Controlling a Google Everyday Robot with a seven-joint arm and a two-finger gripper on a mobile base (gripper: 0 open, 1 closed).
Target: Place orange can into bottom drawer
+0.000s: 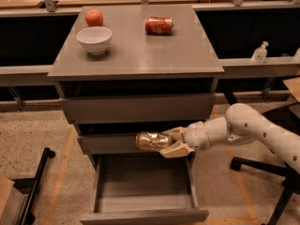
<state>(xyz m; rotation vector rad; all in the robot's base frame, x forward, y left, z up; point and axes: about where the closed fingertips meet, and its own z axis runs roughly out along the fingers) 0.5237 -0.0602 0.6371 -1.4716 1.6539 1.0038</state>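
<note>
The orange can (151,140), mottled brownish-orange with silver ends, lies sideways in my gripper (169,142). The gripper is shut on it and holds it in front of the middle drawer front, above the back of the bottom drawer (143,201). That drawer is pulled out and open, and nothing shows inside it. My white arm reaches in from the right.
On the grey cabinet top (136,46) sit a white bowl (94,39), a red apple (94,18) and a solid red-orange can (159,25) lying on its side. A black chair base (262,168) stands at the right, a black stand leg (35,186) at the left.
</note>
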